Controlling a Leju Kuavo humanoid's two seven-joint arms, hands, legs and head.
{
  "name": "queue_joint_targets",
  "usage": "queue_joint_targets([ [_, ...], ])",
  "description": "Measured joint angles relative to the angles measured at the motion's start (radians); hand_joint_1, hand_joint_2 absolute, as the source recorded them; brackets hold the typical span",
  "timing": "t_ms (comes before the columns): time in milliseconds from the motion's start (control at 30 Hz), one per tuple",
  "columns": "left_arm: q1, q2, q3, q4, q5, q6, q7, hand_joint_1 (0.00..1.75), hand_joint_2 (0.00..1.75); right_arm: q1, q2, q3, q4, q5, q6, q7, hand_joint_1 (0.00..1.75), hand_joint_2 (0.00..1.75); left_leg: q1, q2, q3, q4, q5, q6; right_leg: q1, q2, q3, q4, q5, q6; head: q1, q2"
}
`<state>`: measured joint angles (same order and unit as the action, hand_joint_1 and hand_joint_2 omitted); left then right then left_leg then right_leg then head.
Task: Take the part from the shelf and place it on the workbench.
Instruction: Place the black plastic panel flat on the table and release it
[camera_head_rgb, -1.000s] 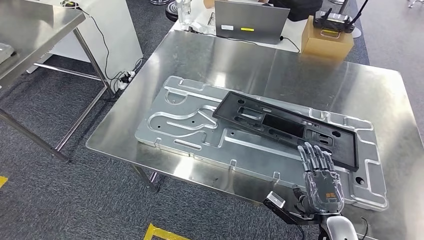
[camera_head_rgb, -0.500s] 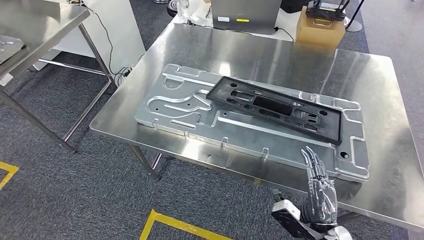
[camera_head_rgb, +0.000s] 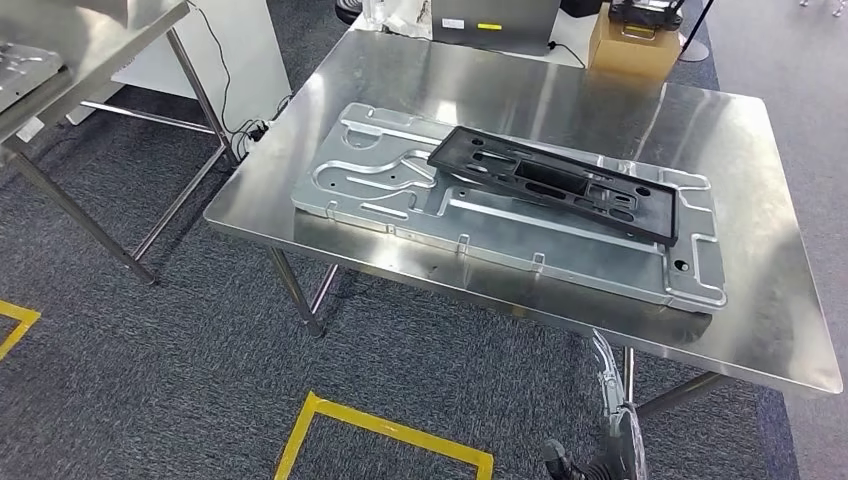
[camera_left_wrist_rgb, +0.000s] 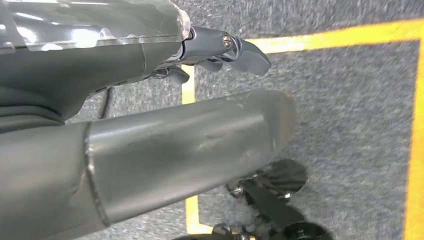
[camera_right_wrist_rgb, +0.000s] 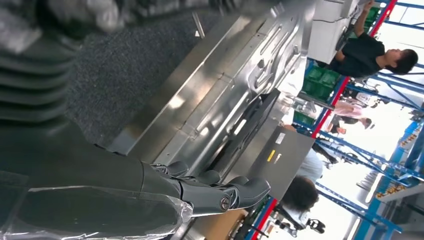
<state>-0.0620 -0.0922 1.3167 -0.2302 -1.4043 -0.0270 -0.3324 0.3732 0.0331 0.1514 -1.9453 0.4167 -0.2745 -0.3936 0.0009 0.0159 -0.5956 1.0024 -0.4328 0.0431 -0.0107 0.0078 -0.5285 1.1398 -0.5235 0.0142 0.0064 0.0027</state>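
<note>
The right hand (camera_right_wrist_rgb: 150, 195) holds nothing, its dark fingers (camera_right_wrist_rgb: 240, 192) extended together. Beyond them the steel tabletop (camera_right_wrist_rgb: 165, 112) carries a stamped metal panel (camera_right_wrist_rgb: 240, 95) with the black part (camera_right_wrist_rgb: 245, 130) lying on it.
</note>
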Motion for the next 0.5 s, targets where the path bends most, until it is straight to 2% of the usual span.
queue_joint_targets([
  [33,-0.001,-0.001,0.004,0.0,0.006,0.002,0.0,0.0,0.0,0.002,0.003,0.001,-0.002,0.013,-0.005,0.006,0.0,0.0,0.0,-0.003,-0.01,0.007,0.006,-0.005,0.002,0.007,0.049,-0.071,-0.013,-0.005,0.0,0.0],
  [67,-0.001,-0.003,0.008,0.0,0.012,0.004,0.001,0.0,0.0,0.005,0.006,0.002,-0.002,0.029,-0.012,0.013,0.0,0.0,0.0,-0.006,-0.017,0.012,0.013,-0.011,0.005,0.011,0.081,-0.124,-0.031,-0.01,0.0,0.0],
  [100,-0.001,-0.005,0.013,0.0,0.016,0.006,0.002,0.0,0.0,0.012,0.011,0.002,0.0,0.044,-0.021,0.021,0.0,0.0,0.0,-0.01,-0.021,0.012,0.022,-0.017,0.008,0.011,0.094,-0.152,-0.042,-0.015,0.0,0.0],
  [167,0.001,-0.006,0.022,0.0,0.02,0.009,0.004,0.0,0.0,0.03,0.022,0.001,0.009,0.062,-0.035,0.034,0.0,0.0,0.001,-0.018,-0.028,0.012,0.031,-0.03,0.006,-0.003,0.085,-0.162,-0.028,-0.027,-0.001,0.0],
  [200,0.004,-0.006,0.025,0.0,0.021,0.01,0.006,0.0,0.0,0.04,0.029,-0.001,0.018,0.066,-0.038,0.04,0.0,0.0,0.003,-0.021,-0.036,0.023,0.013,-0.036,0.003,-0.01,0.076,-0.164,-0.017,-0.036,-0.001,0.0],
  [233,0.006,-0.007,0.028,0.0,0.022,0.014,0.007,0.0,0.0,0.05,0.037,-0.005,0.031,0.067,-0.036,0.044,0.0,0.0,0.004,-0.022,-0.047,0.051,-0.025,-0.042,0.0,-0.018,0.064,-0.167,-0.006,-0.043,-0.001,0.0],
  [300,0.008,-0.008,0.032,0.0,0.021,0.026,0.007,0.0,0.0,0.071,0.059,-0.028,0.07,0.072,-0.021,0.048,0.0,0.0,0.01,-0.021,-0.074,0.156,-0.124,-0.054,-0.001,-0.033,0.038,-0.167,0.012,-0.05,-0.002,0.0],
  [333,0.009,-0.008,0.034,0.0,0.02,0.033,0.006,0.0,0.0,0.08,0.073,-0.048,0.097,0.08,-0.008,0.046,0.0,0.0,0.013,-0.021,-0.084,0.216,-0.151,-0.06,-0.001,-0.041,0.025,-0.167,0.021,-0.05,-0.002,0.0],
  [367,0.009,-0.008,0.036,0.0,0.019,0.039,0.007,0.0,0.0,0.087,0.09,-0.073,0.128,0.093,0.009,0.041,0.0,0.0,0.016,-0.02,-0.088,0.264,-0.15,-0.066,-0.001,-0.05,0.013,-0.165,0.029,-0.048,-0.002,0.0],
  [400,0.01,-0.008,0.037,0.0,0.017,0.044,0.008,0.0,0.0,0.09,0.111,-0.108,0.165,0.112,0.031,0.033,0.0,0.0,0.019,-0.019,-0.08,0.287,-0.125,-0.071,-0.001,-0.06,0.001,-0.163,0.037,-0.045,-0.002,0.0],
  [433,0.011,-0.008,0.038,0.0,0.016,0.047,0.01,0.0,0.0,0.09,0.134,-0.151,0.207,0.139,0.055,0.019,0.0,0.0,0.022,-0.015,-0.055,0.275,-0.087,-0.073,-0.002,-0.07,-0.011,-0.159,0.043,-0.042,-0.002,0.0],
  [467,0.011,-0.008,0.039,-0.001,0.014,0.049,0.011,0.0,0.0,0.086,0.16,-0.202,0.253,0.169,0.077,0.0,0.0,0.0,0.025,-0.004,-0.015,0.232,-0.057,-0.074,-0.002,-0.079,-0.022,-0.153,0.048,-0.038,-0.002,0.0],
  [500,0.01,-0.008,0.04,-0.001,0.013,0.051,0.012,0.0,0.0,0.08,0.184,-0.259,0.3,0.196,0.096,-0.022,0.0,0.0,0.025,0.014,0.04,0.162,-0.05,-0.073,-0.001,-0.089,-0.03,-0.145,0.051,-0.033,-0.002,0.0],
])
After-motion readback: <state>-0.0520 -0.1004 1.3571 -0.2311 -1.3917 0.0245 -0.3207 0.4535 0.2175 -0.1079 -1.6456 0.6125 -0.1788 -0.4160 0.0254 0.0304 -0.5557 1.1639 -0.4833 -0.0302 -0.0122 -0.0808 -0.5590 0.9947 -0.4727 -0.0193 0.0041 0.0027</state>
